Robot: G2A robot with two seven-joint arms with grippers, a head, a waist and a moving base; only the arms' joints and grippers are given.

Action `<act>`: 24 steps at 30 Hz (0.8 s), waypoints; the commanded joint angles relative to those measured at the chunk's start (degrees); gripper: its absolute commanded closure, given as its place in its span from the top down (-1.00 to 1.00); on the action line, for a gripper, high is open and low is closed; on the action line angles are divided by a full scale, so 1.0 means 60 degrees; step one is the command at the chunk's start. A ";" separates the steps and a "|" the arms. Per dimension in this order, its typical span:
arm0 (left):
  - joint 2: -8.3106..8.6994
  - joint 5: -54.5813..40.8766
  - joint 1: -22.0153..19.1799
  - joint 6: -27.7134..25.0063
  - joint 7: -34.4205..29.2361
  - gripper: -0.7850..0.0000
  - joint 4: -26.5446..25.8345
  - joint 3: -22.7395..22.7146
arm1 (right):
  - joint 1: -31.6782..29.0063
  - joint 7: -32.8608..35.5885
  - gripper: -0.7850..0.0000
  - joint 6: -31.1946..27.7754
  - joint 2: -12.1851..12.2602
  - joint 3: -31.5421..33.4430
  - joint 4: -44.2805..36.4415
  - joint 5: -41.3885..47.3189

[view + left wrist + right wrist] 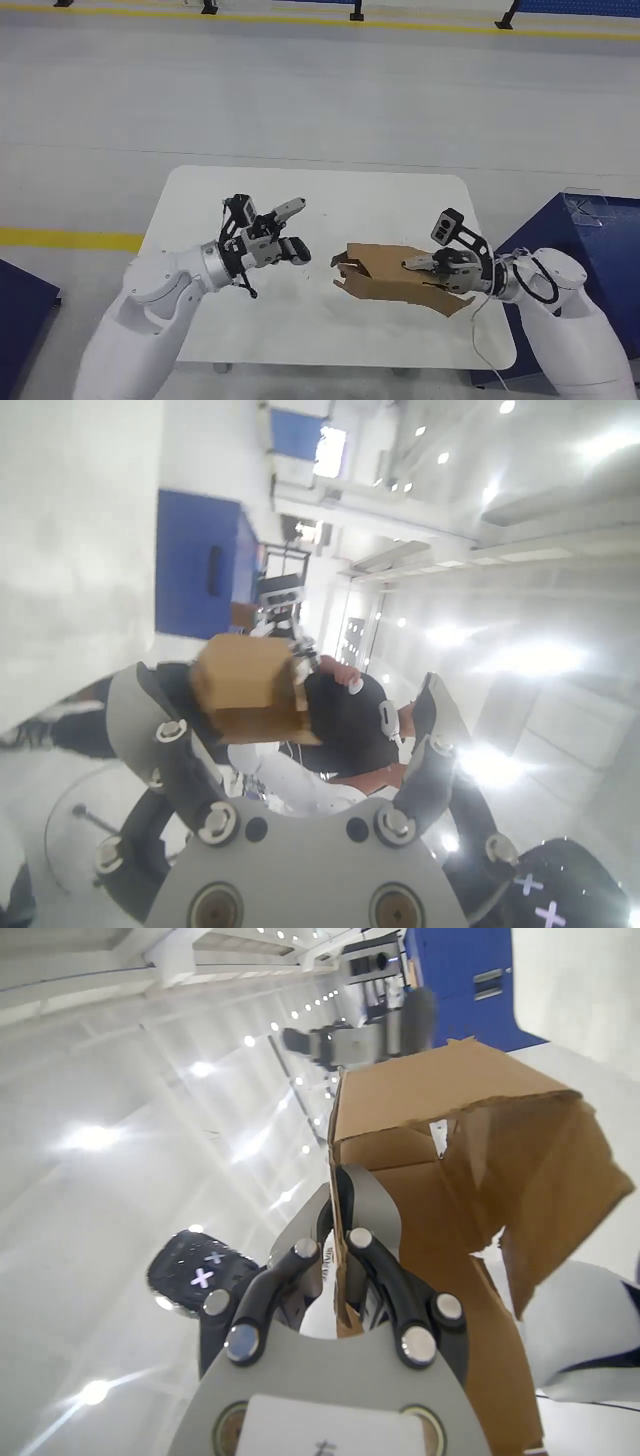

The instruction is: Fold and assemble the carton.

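A brown cardboard carton (390,275) is held on its side above the right half of the white table (300,200), its flaps hanging loose at both ends. My right gripper (422,264) is shut on one carton wall; in the right wrist view the wall edge runs between the fingers (370,1200) and the carton (450,1093) opens beyond them. My left gripper (292,228) stands open left of the carton, a short gap away, holding nothing. The left wrist view looks across at the carton (245,680) between its spread fingers (440,710).
Blue cabinets (590,240) stand off the table's right edge, and another blue one sits at the lower left. The table's far half and left side are bare. A yellow floor line (60,238) runs left of the table.
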 commanded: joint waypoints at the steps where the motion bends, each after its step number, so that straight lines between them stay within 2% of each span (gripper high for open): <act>1: 0.0060 0.0163 0.0721 -0.0878 0.0204 1.00 -0.1017 -0.0569 | -0.0055 0.0153 -1.00 -0.0366 0.0031 -0.0065 -0.0047 -0.0509; 3: 0.0114 0.0516 0.1180 -0.1052 0.0058 1.00 -0.1664 -0.0720 | -0.0108 0.0164 -1.00 -0.0805 0.0052 -0.0089 -0.0124 -0.0866; 6: 0.0165 0.1152 0.1358 -0.0566 -0.0370 1.00 -0.2142 -0.0322 | -0.0203 0.0079 -1.00 -0.1584 0.0063 -0.0063 -0.0277 -0.1163; 10: 0.0161 0.1975 0.0804 0.0259 -0.0673 1.00 -0.1827 0.0585 | -0.0318 -0.0022 -1.00 -0.2712 0.0059 0.0005 -0.0509 -0.1343; 14: 0.0086 0.1988 0.0403 0.0121 -0.0646 1.00 -0.1478 0.1204 | -0.0469 0.0112 -1.00 -0.3350 0.0073 0.0077 -0.0713 -0.1417; 24: 0.0078 0.2029 0.0315 0.0049 -0.0451 1.00 -0.1450 0.1389 | -0.0684 0.0023 -1.00 -0.3727 0.0101 0.0105 -0.0987 -0.1531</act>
